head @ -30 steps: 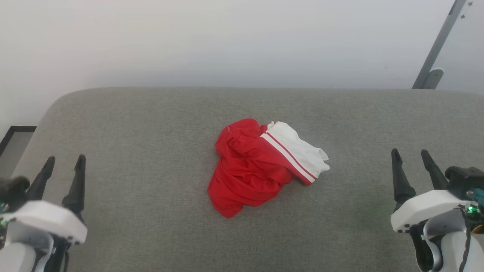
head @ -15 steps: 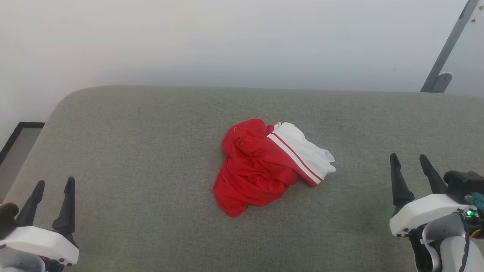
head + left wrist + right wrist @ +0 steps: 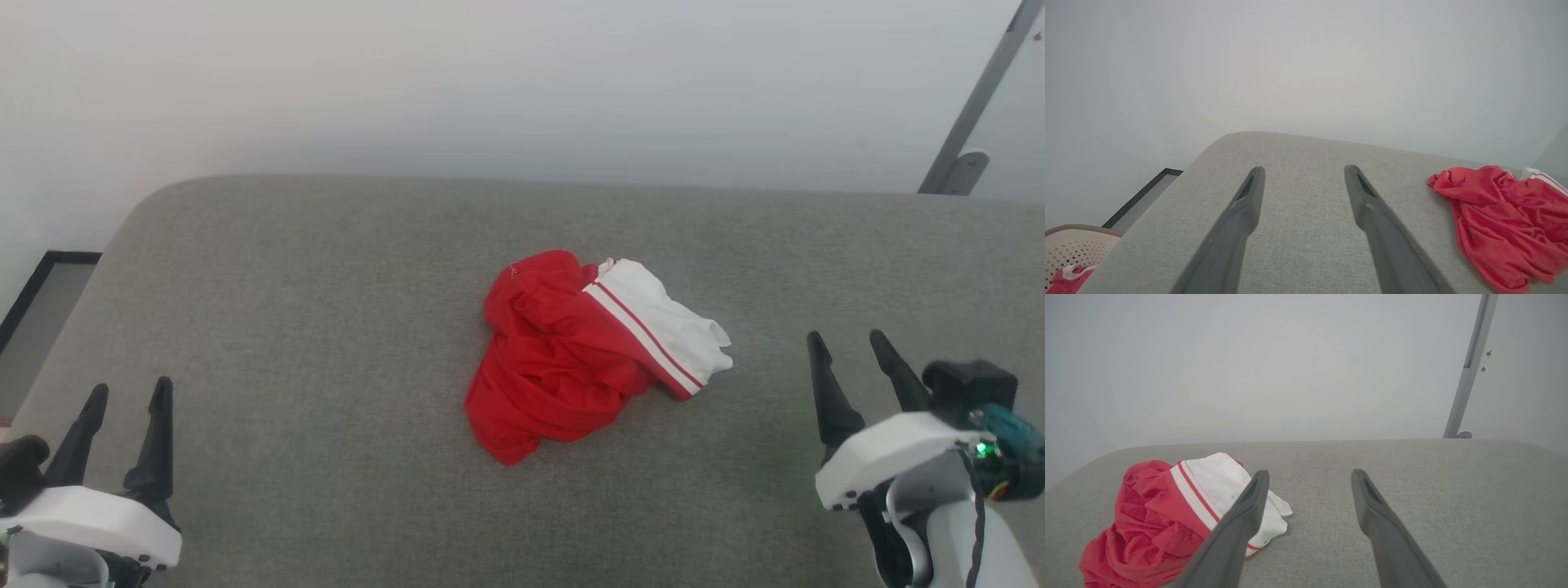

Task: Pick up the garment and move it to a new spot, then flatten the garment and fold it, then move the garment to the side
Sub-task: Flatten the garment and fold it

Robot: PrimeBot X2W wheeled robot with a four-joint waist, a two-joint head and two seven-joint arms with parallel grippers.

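— Left tool (image 3: pixel 131 385), right tool (image 3: pixel 845 335)?
— Both spread wide, over the near side of the counter (image 3: pixel 326 286).
— Garment (image 3: pixel 571 359)?
— Crumpled mid-counter, between them, well apart from each. Open grey fabric all round.
— Basket (image 3: pixel 1069 249)?
— Beyond the left edge, red-and-white cloth (image 3: pixel 1061 279) inside.

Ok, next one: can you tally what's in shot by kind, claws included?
garment, red and white, crumpled: 1
padded surface, grey: 1
basket, beige, perforated: 1
cloth in the basket, red and white: 1
claws, both open: 2 (left claw, right claw)
Total: 6
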